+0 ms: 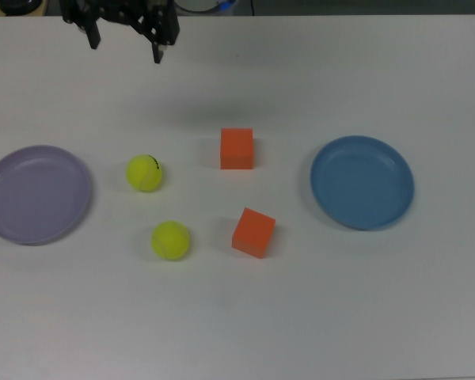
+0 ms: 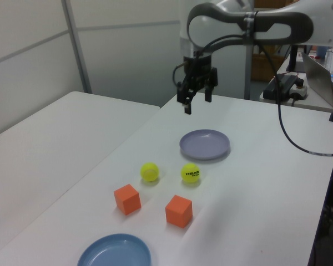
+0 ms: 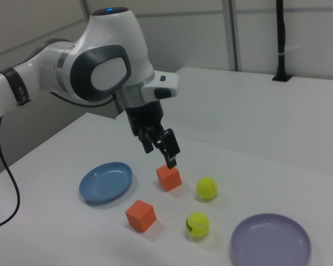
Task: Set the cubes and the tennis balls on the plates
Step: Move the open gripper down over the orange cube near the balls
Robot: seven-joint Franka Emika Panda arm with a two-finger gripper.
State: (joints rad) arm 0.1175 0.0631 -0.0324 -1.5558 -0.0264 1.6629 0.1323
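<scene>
The fingers (image 1: 93, 37) of the gripper (image 1: 125, 41) stand spread well apart with nothing between them, pointing down and hanging high above the surface (image 1: 237, 317) at its far edge in the top view. A judgement: that wide spread suits the objects below, since a ball or a cube would slip between the fingers only at about this opening. The gripper touches nothing; it hangs well apart from every object, so no pick has begun.

Nearest below it in the top view is the marked tennis ball (image 1: 144, 172), with the plain tennis ball (image 1: 170, 240) just nearer the camera. To their right in the top view sit the two orange cubes: the far cube (image 1: 237, 148) lies square to the surface's edges, the near cube (image 1: 253, 232) is turned at an angle. All four rest on the bare surface, none touching another.

The lavender plate (image 1: 36, 194) lies at the top view's left, beside the balls; the blue plate (image 1: 362, 182) lies at the top view's right, beside the cubes. Both plates hold nothing, so the task looks wholly undone. The layout suggests short carries: balls to the lavender plate, cubes to the blue one. The turned cube would likely call for a wrist rotation to grip flat faces.
</scene>
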